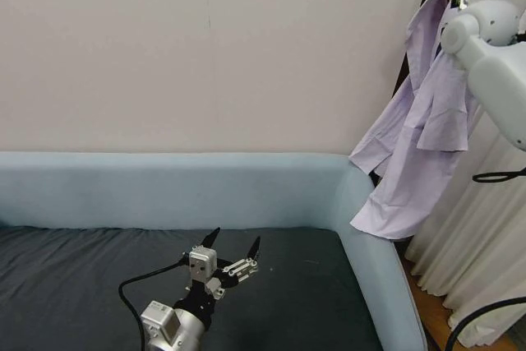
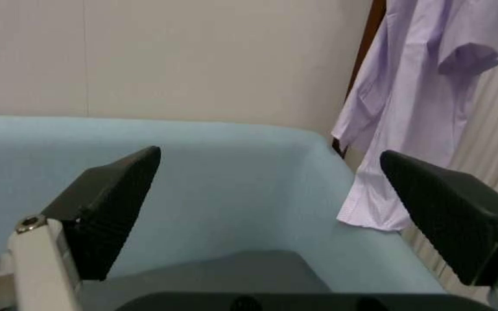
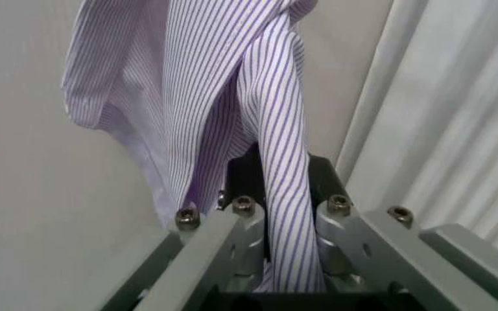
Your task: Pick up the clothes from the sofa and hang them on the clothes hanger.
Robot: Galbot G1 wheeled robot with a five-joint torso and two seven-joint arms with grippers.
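Hanging high on my right against the dark stand [image 2: 363, 52] past the arm of the sofa [image 1: 362, 228], the lilac striped shirt [image 1: 419, 137] has one fold pinched in my right tool [image 3: 279, 194], left tool [image 1: 236, 240] spread wide, high over the dark seat.

The shirt [image 1: 419, 121] is pale lilac, with fine purple-and-white stripes up close. The sofa [image 1: 246, 182] is light blue, its seat cushion [image 1: 82, 277] charcoal. Off-white wall [image 1: 205, 47], cream curtain [image 1: 468, 244]. The left pincer [image 1: 237, 237] has black fingers [image 2: 111, 201] on silver metal.
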